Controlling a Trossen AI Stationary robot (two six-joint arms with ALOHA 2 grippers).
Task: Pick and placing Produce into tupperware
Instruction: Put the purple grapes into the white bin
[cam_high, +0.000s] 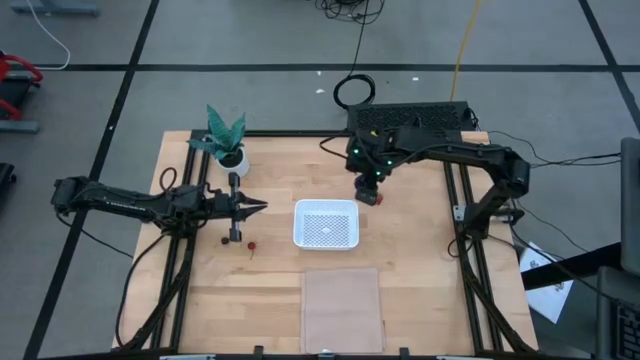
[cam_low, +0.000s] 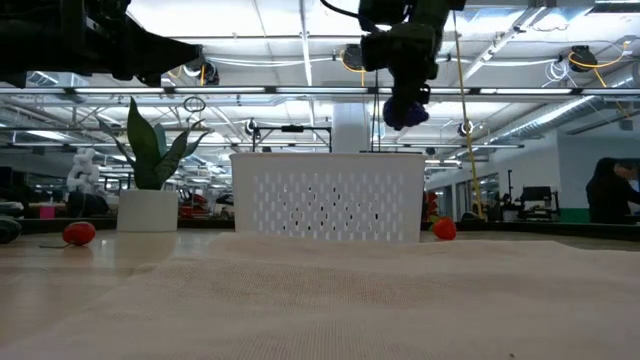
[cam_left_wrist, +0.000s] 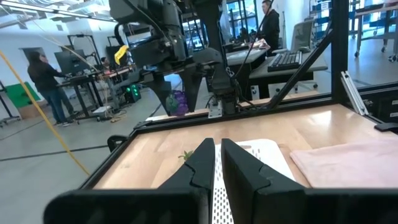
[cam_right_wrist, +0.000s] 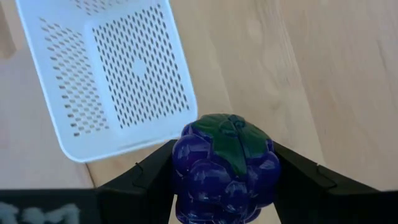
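A purple lumpy cluster with a green leaf top hangs in my right gripper, above the table just beyond the far right corner of the white tupperware. In the low view the cluster is well above the tupperware's wall. My left gripper is shut and level, left of the tupperware, holding nothing. A small red piece and a dark berry lie on the table near it. Another red piece lies beside the tupperware's far right. My right gripper pinches the purple cluster between its two fingers, one on each opposite flank. The fingers come from above, slanting steeply down. The cluster is lifted clear of the table, its green leaf top facing the wrist.
A potted green plant stands at the far left of the table. A flat pinkish-beige cloth lies near the front edge, in front of the tupperware. Black frame rails run along both table sides. People stand in the room beyond.
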